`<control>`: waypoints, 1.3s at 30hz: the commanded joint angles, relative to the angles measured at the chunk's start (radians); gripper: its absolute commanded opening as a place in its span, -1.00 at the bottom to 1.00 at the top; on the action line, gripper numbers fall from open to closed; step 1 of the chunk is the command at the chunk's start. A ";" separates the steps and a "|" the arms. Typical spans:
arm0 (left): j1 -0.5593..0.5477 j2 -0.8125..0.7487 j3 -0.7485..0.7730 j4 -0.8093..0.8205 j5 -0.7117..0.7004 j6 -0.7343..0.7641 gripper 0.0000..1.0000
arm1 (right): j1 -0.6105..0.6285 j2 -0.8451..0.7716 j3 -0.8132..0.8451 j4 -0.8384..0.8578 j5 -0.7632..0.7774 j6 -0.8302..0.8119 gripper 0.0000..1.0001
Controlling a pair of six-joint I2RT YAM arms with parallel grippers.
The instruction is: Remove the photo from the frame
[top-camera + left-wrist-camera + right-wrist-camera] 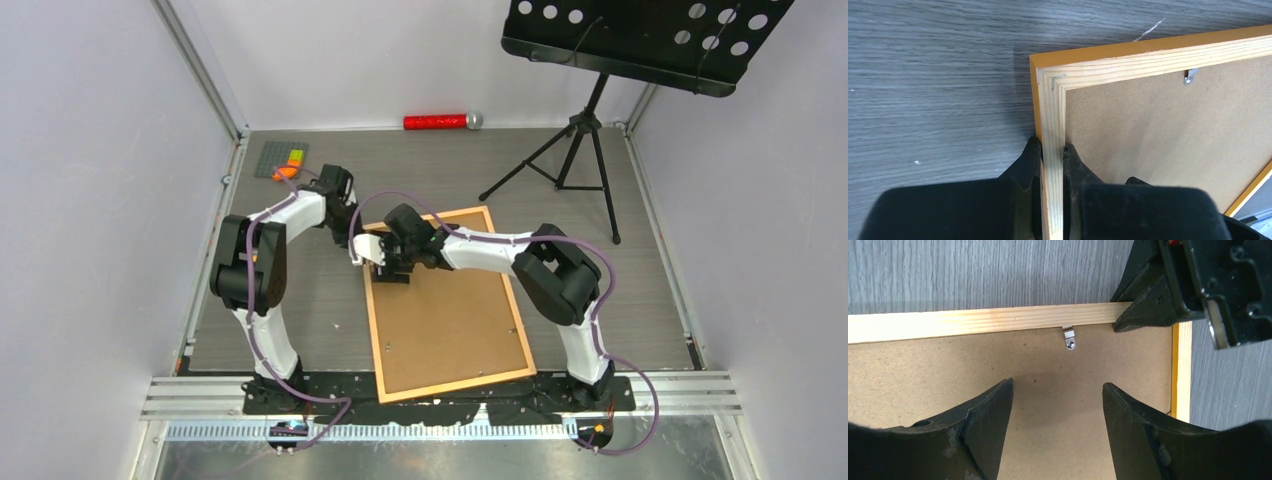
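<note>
The frame (373, 325) lies face down on the table, its thin orange border around a plain brown backing board (450, 320). The photo is hidden under that board. My left gripper (1053, 150) is shut on the frame's pale wooden rail (1053, 120), close to the far left corner, one finger outside and one on the board side. From above, the left gripper (357, 247) sits at that corner. My right gripper (1058, 387) hovers open over the backing board (1048, 370), near a small metal clip (1068, 338) on the rail, with nothing between its fingers.
A black music stand (590, 130) on a tripod stands at the far right. A red cylinder (436, 122) lies by the back wall. A grey baseplate with coloured bricks (282, 160) sits at the far left. Walls close in both sides.
</note>
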 commanded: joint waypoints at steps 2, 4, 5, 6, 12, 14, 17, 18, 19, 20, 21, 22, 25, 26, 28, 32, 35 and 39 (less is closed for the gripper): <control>-0.061 -0.008 -0.123 0.011 0.071 -0.020 -1.00 | 0.004 -0.046 0.026 -0.034 -0.002 -0.102 0.42; -0.065 -0.018 -0.141 0.027 0.077 -0.033 -1.00 | 0.005 -0.052 0.017 -0.010 -0.027 -0.118 0.42; -0.065 -0.022 -0.142 0.024 0.075 -0.036 -1.00 | 0.005 -0.052 0.015 0.012 -0.037 -0.119 0.41; -0.065 -0.027 -0.142 0.018 0.070 -0.038 -1.00 | 0.005 -0.048 0.019 0.019 -0.040 -0.119 0.41; -0.065 -0.075 -0.155 0.017 0.078 -0.063 -1.00 | 0.006 0.019 0.099 0.014 -0.063 -0.067 0.26; -0.065 -0.086 -0.157 0.018 0.089 -0.070 -1.00 | 0.009 0.035 0.116 0.000 -0.065 -0.055 0.20; -0.065 -0.095 -0.160 0.014 0.104 -0.077 -1.00 | 0.016 0.042 0.118 0.004 -0.063 -0.046 0.19; -0.065 -0.097 -0.164 0.011 0.104 -0.081 -1.00 | 0.017 0.044 0.121 0.003 -0.066 -0.045 0.20; -0.065 -0.099 -0.167 0.011 0.105 -0.081 -1.00 | 0.017 0.046 0.125 -0.006 -0.069 -0.046 0.20; -0.065 -0.100 -0.170 0.009 0.105 -0.081 -1.00 | 0.018 0.055 0.136 -0.014 -0.075 -0.049 0.19; -0.065 -0.099 -0.171 0.007 0.107 -0.081 -1.00 | 0.018 0.068 0.154 -0.041 -0.074 -0.058 0.19; -0.065 -0.099 -0.174 0.007 0.112 -0.081 -1.00 | 0.021 0.074 0.163 -0.061 -0.061 -0.062 0.19; -0.065 -0.105 -0.186 0.018 0.144 -0.084 -1.00 | 0.029 0.106 0.197 -0.081 -0.021 -0.083 0.19; -0.065 -0.107 -0.190 0.021 0.150 -0.085 -1.00 | 0.030 0.113 0.205 -0.093 -0.008 -0.086 0.19; -0.065 -0.119 -0.203 0.025 0.163 -0.085 -1.00 | 0.030 0.129 0.230 -0.112 0.002 -0.092 0.17; -0.065 -0.142 -0.226 0.029 0.177 -0.084 -1.00 | 0.030 0.157 0.254 -0.124 0.033 -0.111 0.13; -0.066 -0.154 -0.241 0.040 0.193 -0.089 -1.00 | 0.030 0.172 0.280 -0.143 0.051 -0.113 0.05; -0.065 -0.153 -0.242 0.039 0.207 -0.090 -1.00 | 0.029 0.196 0.314 -0.136 0.092 -0.097 -0.03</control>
